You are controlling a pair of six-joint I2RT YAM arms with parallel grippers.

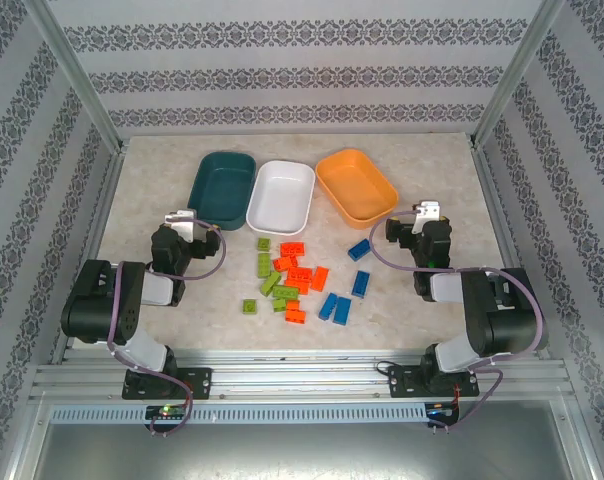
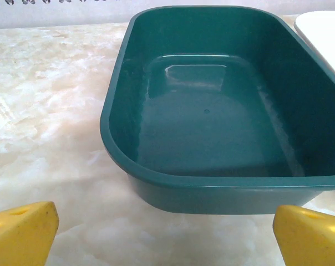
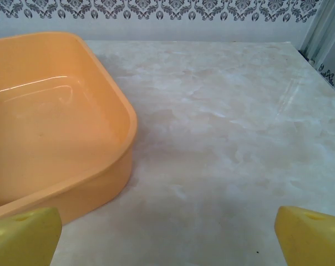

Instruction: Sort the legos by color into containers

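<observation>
1. Containers. Three trays stand in a row at the far side of the marble-patterned table (image 1: 437,205). The dark teal tray (image 1: 222,187) is on the left and the white tray (image 1: 282,196) is just beside it in the middle. The orange tray (image 1: 356,185) is on the right, turned at an angle.

2. Legos (image 1: 297,280). All bricks lie loose on the table in front of the trays, between the two arms. None is in a tray.
   - The lime green bricks (image 1: 265,264) are on the left of the group.
   - The orange-red bricks (image 1: 300,275) are in the middle, partly mixed with the green ones.
   - The blue bricks (image 1: 334,307) are on the right, slightly apart from the rest.

3. Left gripper (image 2: 166,235). The jaws are spread wide and nothing is between the yellow fingertips (image 2: 23,233). The gripper is low over the table and faces the near wall of the dark teal tray.

4. Right gripper (image 3: 167,238). The jaws are spread wide and grip nothing. The gripper is low over bare table, with the near corner of the orange tray to its left.
</observation>
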